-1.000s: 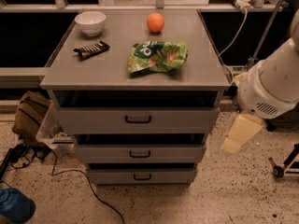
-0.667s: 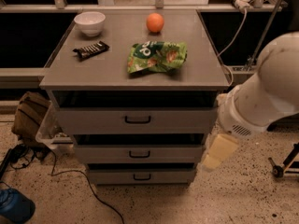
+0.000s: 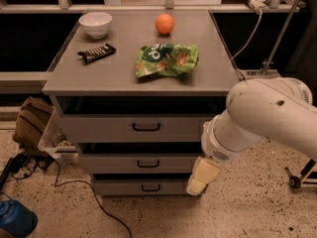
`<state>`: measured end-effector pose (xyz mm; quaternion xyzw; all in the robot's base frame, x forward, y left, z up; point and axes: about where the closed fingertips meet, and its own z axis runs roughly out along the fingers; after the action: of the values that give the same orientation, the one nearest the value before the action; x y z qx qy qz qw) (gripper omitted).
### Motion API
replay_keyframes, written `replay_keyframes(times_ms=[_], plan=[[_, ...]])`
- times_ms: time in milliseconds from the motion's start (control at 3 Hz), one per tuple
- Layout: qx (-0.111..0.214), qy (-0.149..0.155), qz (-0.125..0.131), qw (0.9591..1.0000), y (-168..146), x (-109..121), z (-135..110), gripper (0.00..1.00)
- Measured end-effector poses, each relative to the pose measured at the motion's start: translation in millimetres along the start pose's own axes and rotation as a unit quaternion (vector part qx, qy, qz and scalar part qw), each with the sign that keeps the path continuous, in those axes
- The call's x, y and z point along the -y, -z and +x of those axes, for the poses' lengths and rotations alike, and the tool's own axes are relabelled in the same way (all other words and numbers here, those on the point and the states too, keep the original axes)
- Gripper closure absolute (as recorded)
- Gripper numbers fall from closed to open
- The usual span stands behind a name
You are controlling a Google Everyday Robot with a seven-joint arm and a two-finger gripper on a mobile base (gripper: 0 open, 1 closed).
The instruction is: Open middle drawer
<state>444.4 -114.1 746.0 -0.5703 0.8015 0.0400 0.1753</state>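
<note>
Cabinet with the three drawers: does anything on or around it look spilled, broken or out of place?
Nothing stands out. The bowl, orange, snack bag and chocolate bar lie tidily on the cabinet; the middle drawer sits straight. The gripper hangs by its lower right corner. A brown bag slumps on the floor, left.

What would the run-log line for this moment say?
task: open middle drawer | gripper: low, by drawer's right end, off handle | handle: ungrasped
</note>
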Motion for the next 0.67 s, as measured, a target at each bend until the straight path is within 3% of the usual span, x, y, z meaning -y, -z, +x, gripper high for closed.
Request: replay_keyframes(times_ms=[333, 667], plan=[[0.000, 0.000, 0.000, 1.0000, 0, 0, 0, 0.00], [-0.003, 0.008, -0.007, 0.9999, -22, -10, -6, 0.00]])
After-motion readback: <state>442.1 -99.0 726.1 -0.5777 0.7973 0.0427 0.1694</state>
